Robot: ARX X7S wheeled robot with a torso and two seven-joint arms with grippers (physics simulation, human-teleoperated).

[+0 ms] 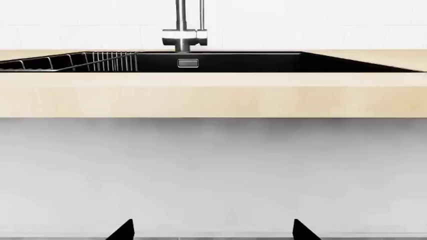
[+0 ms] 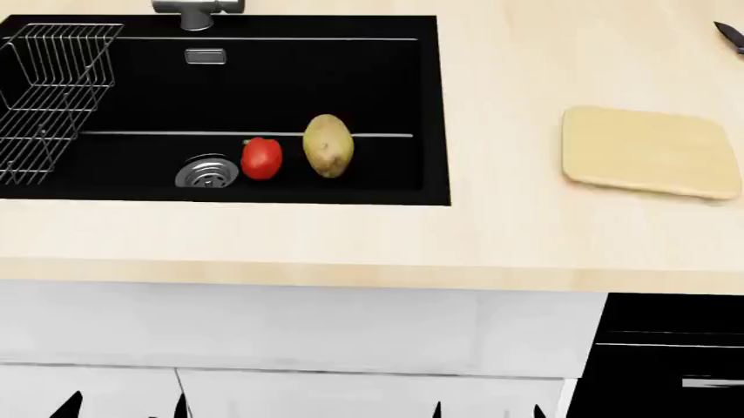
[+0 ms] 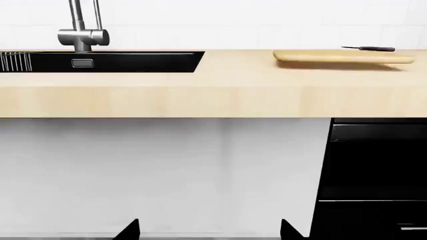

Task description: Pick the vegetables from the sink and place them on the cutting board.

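Note:
A red bell pepper (image 2: 261, 158) and a speckled potato (image 2: 328, 146) lie side by side on the floor of the black sink (image 2: 384, 87), just right of the steel drain (image 2: 207, 172). The light-wood cutting board (image 2: 649, 151) lies bare on the counter to the right, also seen edge-on in the right wrist view (image 3: 343, 57). Both grippers hang low in front of the white cabinets, below counter height. The left gripper (image 1: 212, 231) and the right gripper (image 3: 208, 231) are open, with nothing between the fingertips. In the head view only their dark tips show, left gripper (image 2: 122, 407) and right gripper (image 2: 486, 409).
A wire rack (image 2: 52, 96) fills the sink's left end. The grey faucet (image 2: 195, 10) stands behind the basin. A dark knife (image 3: 368, 48) lies behind the board. A black appliance front (image 2: 668, 357) sits under the counter at right. The thick counter edge (image 2: 348, 261) overhangs the cabinets.

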